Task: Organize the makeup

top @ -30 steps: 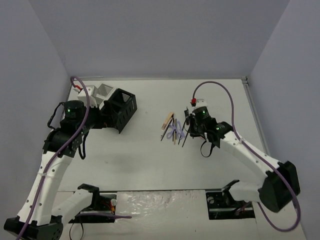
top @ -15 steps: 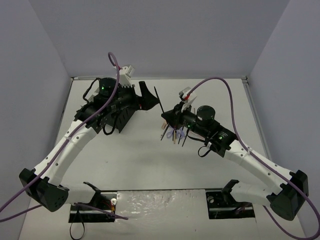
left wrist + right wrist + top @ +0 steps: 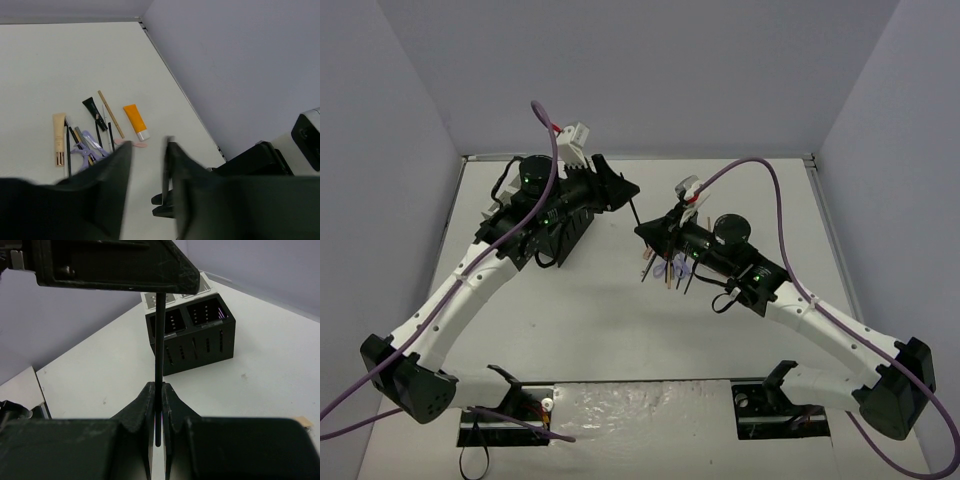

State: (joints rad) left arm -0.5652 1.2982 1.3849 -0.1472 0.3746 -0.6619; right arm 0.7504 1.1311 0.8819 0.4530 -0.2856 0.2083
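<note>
left arm [image 3: 470,285]: swung from the left edge of the top view to the upper centre, gripper right of the boxes [image 3: 575,228].
left gripper [image 3: 620,190]: jaws went from wide apart to narrowed at the pencil's [image 3: 634,209] top end; grip unclear.
right gripper [image 3: 650,231]: rose from low over the pile [image 3: 670,268] and shifted up-left.
pencil: came up off the table [image 3: 620,330], pinched upright in the right gripper.
</note>
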